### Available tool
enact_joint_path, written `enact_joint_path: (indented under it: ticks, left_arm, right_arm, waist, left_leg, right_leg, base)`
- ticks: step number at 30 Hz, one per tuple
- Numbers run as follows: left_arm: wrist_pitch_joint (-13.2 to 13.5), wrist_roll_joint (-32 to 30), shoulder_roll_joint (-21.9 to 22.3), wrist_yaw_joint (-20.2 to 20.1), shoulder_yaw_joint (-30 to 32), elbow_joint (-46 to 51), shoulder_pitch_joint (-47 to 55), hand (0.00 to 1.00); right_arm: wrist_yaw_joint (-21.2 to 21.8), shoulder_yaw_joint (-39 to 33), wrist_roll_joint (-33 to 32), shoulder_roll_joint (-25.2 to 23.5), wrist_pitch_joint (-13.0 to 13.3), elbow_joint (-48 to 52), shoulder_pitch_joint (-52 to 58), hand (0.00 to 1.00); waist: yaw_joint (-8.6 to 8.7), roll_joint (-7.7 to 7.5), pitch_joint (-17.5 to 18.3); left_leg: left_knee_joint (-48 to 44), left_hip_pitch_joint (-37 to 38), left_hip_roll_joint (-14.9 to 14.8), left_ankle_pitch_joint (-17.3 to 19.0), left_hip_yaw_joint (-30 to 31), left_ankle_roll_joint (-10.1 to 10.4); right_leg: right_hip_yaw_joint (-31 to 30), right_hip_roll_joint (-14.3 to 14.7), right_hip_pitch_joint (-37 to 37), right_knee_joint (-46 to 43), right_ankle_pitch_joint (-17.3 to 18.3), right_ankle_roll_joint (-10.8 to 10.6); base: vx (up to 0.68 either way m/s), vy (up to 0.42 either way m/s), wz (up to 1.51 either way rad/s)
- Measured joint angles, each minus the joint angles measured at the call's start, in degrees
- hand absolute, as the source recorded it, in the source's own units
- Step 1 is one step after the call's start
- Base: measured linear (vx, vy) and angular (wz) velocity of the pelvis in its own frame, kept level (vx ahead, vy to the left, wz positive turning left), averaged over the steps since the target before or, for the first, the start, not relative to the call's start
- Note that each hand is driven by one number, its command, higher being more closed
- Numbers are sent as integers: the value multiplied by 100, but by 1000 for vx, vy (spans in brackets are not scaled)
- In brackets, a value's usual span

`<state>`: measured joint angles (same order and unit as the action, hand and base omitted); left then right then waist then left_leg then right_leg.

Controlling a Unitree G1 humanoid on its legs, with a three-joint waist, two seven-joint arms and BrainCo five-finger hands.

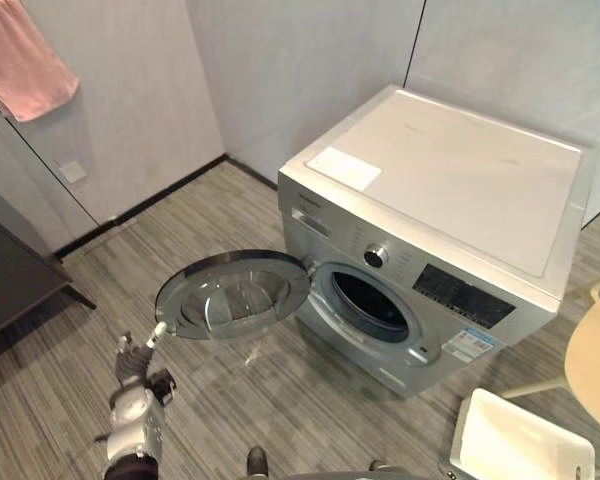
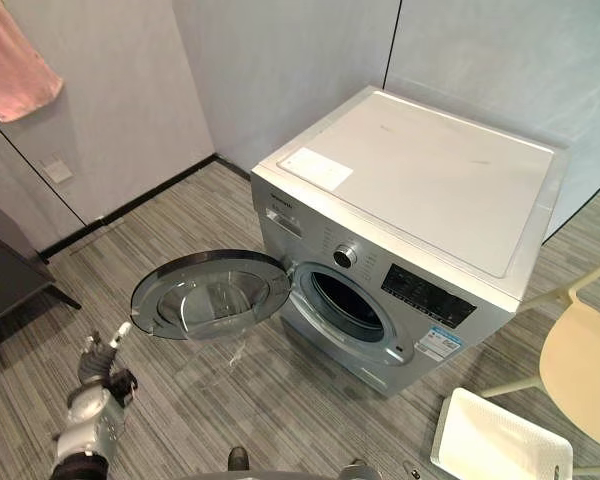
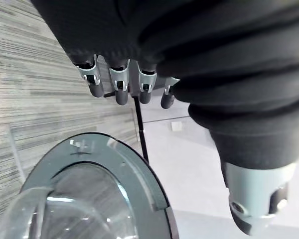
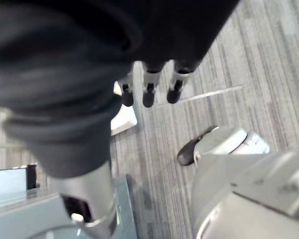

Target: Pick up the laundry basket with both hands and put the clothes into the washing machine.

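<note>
The silver washing machine stands in the corner with its round door swung wide open to the left and its dark drum exposed. A white laundry basket sits on the floor at the lower right, its inside plain white. My left hand hangs open low at the left, just below and left of the door's edge, touching nothing. In the left wrist view its straight fingers point past the door's glass. My right hand hangs open over the floor, empty.
A pale wooden chair stands at the right edge beside the basket. Dark furniture sits at the left, and a pink towel hangs on the wall above it. Grey striped floor lies in front of the machine.
</note>
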<state>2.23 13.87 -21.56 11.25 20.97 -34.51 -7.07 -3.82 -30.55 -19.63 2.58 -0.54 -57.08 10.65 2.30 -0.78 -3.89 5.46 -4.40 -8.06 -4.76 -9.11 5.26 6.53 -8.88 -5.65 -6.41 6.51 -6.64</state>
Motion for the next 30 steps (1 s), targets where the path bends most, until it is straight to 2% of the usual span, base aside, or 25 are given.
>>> enact_joint_path:
  ticks: [2,5,7,10,13,16,17,18,23,27,30]
  left_arm:
    - [-34,-62,-742,0,20,-363,-586,0]
    - [-87,-59,-1222,2,81,-570,-1455,0]
    - [-136,-123,-1618,6,-192,-748,-2553,0]
    - [-176,-104,-1918,4,-766,-985,-3644,0]
    - [-186,-148,-2265,1,-1295,-1229,-4897,0]
    - [-178,-190,-2381,40,-1661,-1238,-5747,0]
    - [-172,-186,-2380,41,-1691,-1255,-5845,0]
    - [-167,-120,-2383,52,-1703,-1402,-6031,0]
    - [-199,-90,-2149,97,-1675,-1925,-5990,0]
    - [-59,-34,-1764,-96,-1086,-2006,-5653,0]
    - [39,-32,-1419,-113,-601,-1928,-5077,0]
  right_arm:
    - [37,-60,-4,9,3,3,-193,0]
    - [67,-7,-27,-42,4,11,-330,0]
    - [135,352,-233,-116,28,408,-430,0]
    - [147,900,-468,-165,94,1028,-497,0]
    - [143,1368,-626,-244,233,1716,-619,0]
    - [125,1620,-820,-265,405,2392,-606,0]
    - [104,1646,-898,-269,438,2466,-599,0]
    - [47,1724,-1016,-279,498,2562,-592,0]
    - [5,1756,-1135,-336,517,2647,-241,0]
    - [9,1725,-1135,-337,485,2452,-73,0]
    - [16,1718,-1131,-354,364,2245,-73,0]
  waist:
    - [-4,-109,-125]
    - [-1,-243,-203]
    - [-28,-339,-330]
    - [-159,-441,-475]
    - [-203,-662,-679]
    - [-302,-778,-769]
    - [-303,-795,-773]
    - [-323,-847,-808]
    - [-324,-868,-837]
    - [-324,-862,-841]
    - [-383,-848,-850]
  left_leg:
    - [-11,-253,4,-25,-105,24]
    - [-180,-642,10,-35,-104,35]
    - [-397,-1034,-137,-27,-129,34]
    - [-574,-1479,-402,-24,-242,36]
    - [-799,-1976,-711,-23,-316,39]
    - [-1140,-2533,-1063,69,-406,96]
    - [-1212,-2635,-1117,99,-412,115]
    - [-1378,-2798,-1224,157,-434,142]
    - [-1792,-3163,-1453,292,-337,188]
    - [-1941,-3170,-1511,314,-376,188]
    - [-2099,-3023,-1550,461,-503,147]
  right_leg:
    - [-63,13,-169,283,-311,-43]
    - [-102,12,-338,487,-540,-59]
    - [-86,139,-540,600,-853,-18]
    - [-201,387,-920,697,-1297,15]
    - [-256,609,-1296,933,-1863,4]
    - [-355,890,-1731,1121,-2458,-3]
    - [-358,919,-1786,1165,-2537,-61]
    - [-394,992,-1887,1198,-2630,-21]
    - [-370,1171,-2036,1198,-2637,-16]
    - [-402,1196,-2026,1199,-2635,-15]
    - [-562,1179,-1891,1200,-2616,-19]
  base:
    - [84,15,-22]
    - [80,11,7]
    - [54,-5,12]
    - [-57,-12,-25]
    - [-133,-6,-35]
    - [-152,-3,-52]
    - [-165,-3,-45]
    - [-118,6,-26]
    - [-53,13,-14]
    - [-16,41,-9]
    - [-21,41,-13]
